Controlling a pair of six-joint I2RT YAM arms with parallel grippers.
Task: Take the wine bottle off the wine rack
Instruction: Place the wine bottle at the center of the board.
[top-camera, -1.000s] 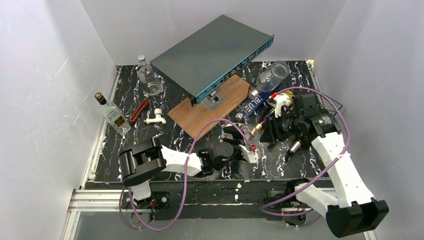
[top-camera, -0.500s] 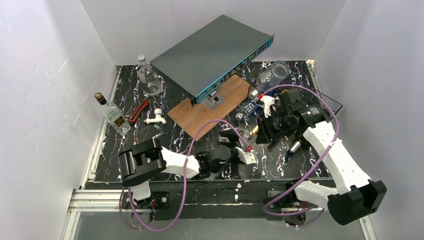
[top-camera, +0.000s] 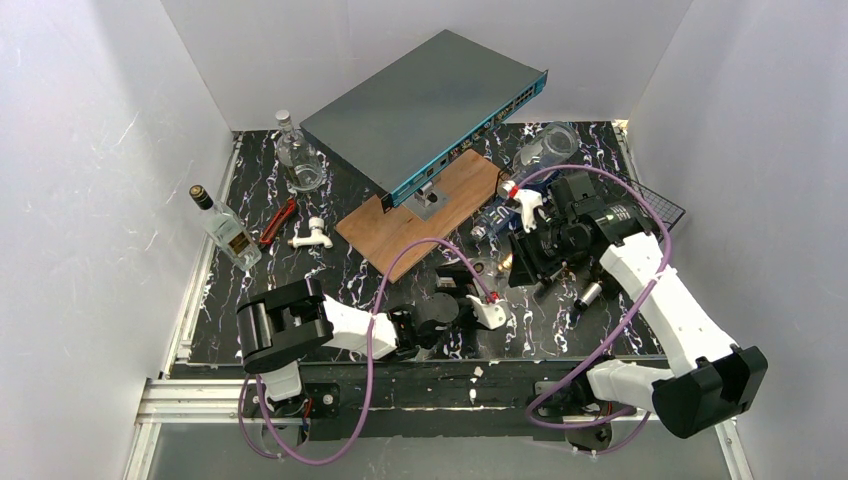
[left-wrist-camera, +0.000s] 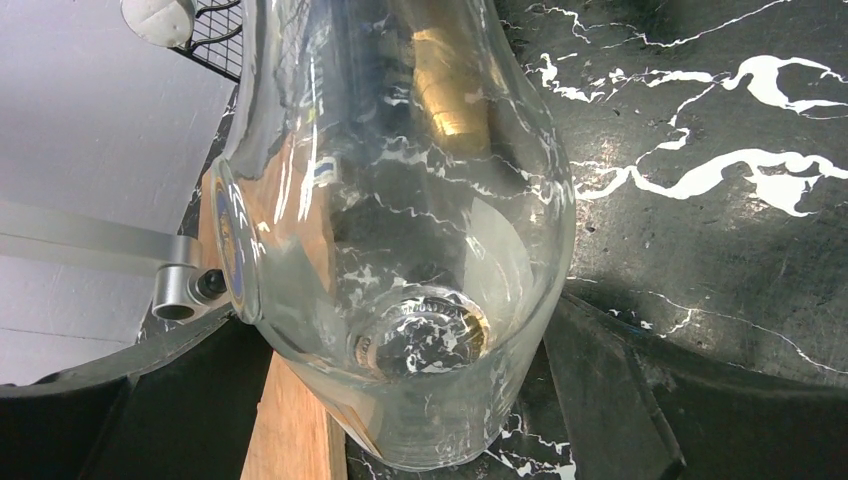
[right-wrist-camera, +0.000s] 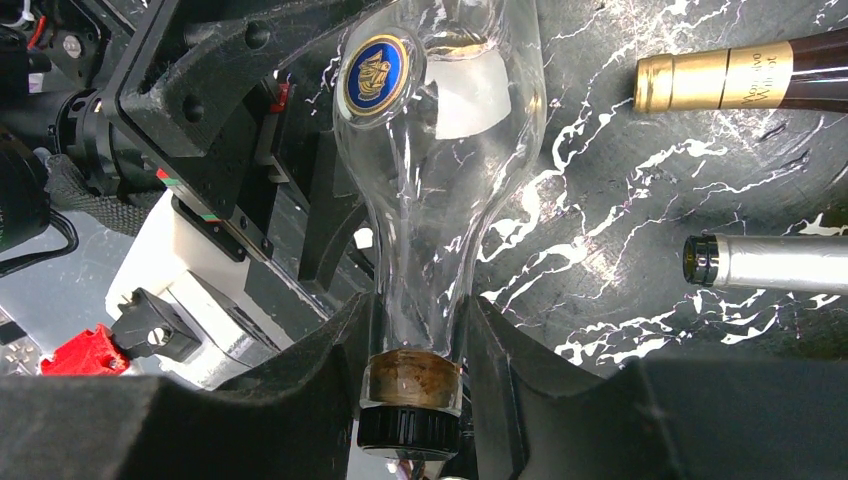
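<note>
Wine bottle (right-wrist-camera: 440, 170) = clear glass one w/ blue-gold badge, held by the neck. The right gripper (right-wrist-camera: 420, 325) is clamped narrow on it, just above the cork + black cap. Fat end points away from the wine rack (top-camera: 662, 208), toward the left gripper (left-wrist-camera: 400, 400). Left jaws are spread wide, one each side of the bottle's base. Can't tell from the left wrist cam whether the pads actually bear on the glass.

Change over the last sec: right arm has shifted just slightly away from the rack, and its wrist is still right beside the wire grid end. Left gripper barely moved, just eased a bit further from the rack. Bottle went w/ the right wrist, so it now sits btwn the two grippers, on the side of the right wrist away from the rack.

Meaning for the task: right wrist cam shows no wire under the bottle, only black marble tabletop (right-wrist-camera: 620, 200) + left arm hw. I'd call it lifted out, extraction basically done. What's left is prob a handover or set-down.

Two other bottles, gold-foil neck (right-wrist-camera: 700, 80) and silver-foil neck (right-wrist-camera: 770, 262), lie nearer the rack than the held one. Can't tell if they sit in it.

Risk: neck-only grip on smooth glass, could pivot or slip if the left side doesn't take weight.
</note>
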